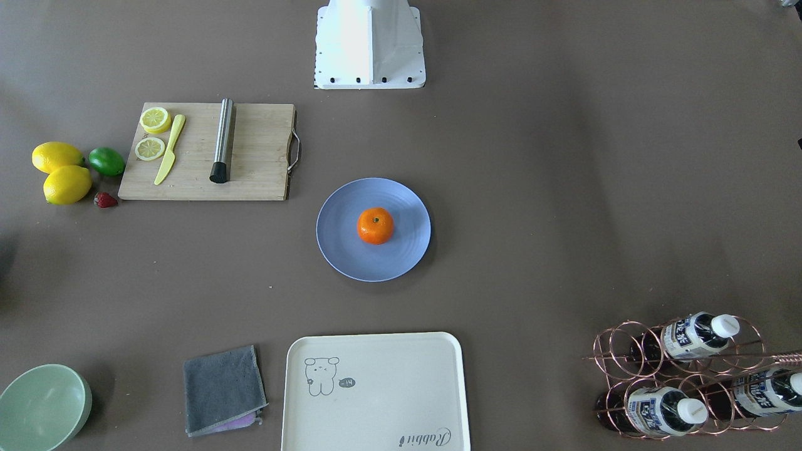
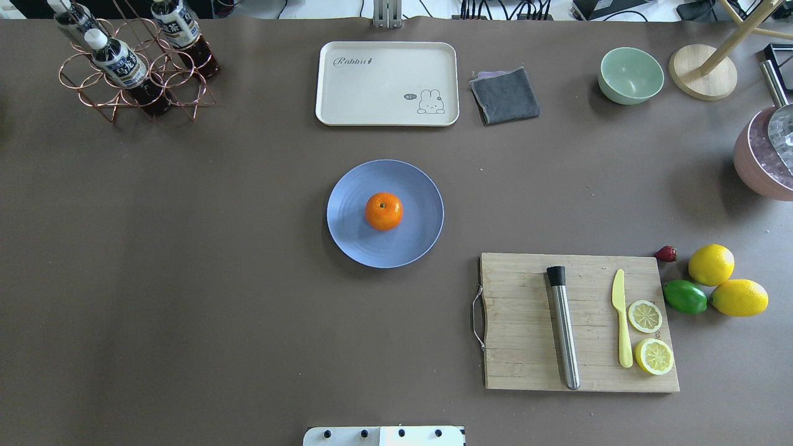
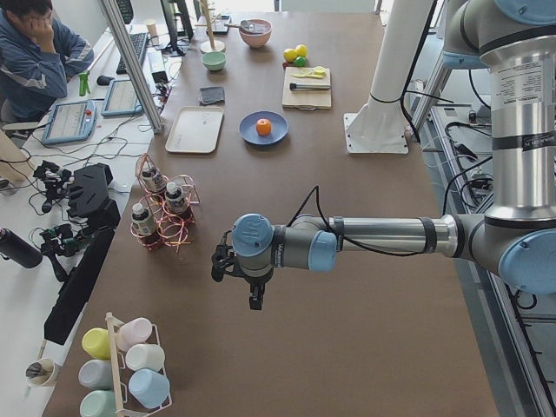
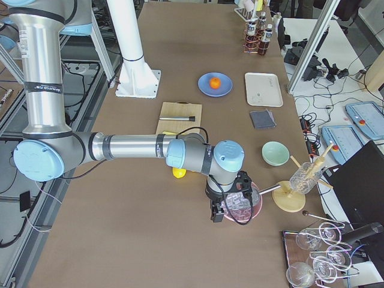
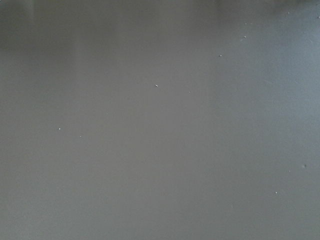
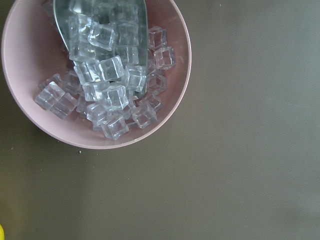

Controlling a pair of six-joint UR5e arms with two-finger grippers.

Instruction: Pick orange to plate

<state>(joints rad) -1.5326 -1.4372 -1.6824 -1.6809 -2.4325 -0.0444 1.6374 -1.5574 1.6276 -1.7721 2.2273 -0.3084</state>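
Orange [image 1: 375, 225] sits on plate [image 1: 348, 254], far from left pincer [image 3: 254, 303] and right pincer [image 4: 215, 218], whose state cannot be told.

1. We find the left gripper [image 3: 254, 300] and right gripper [image 4: 217, 215] in side views only; their jaw state is unreadable.
2. We log the pink bowl [image 2: 763, 162] as cut by the overhead view's right edge.
3. We log the tray [image 1: 388, 401] as cut by the front view's bottom edge.

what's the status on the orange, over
Left gripper, right gripper: far out to either side, open or shut unclear. Orange sits centred on plate. Nothing over it.
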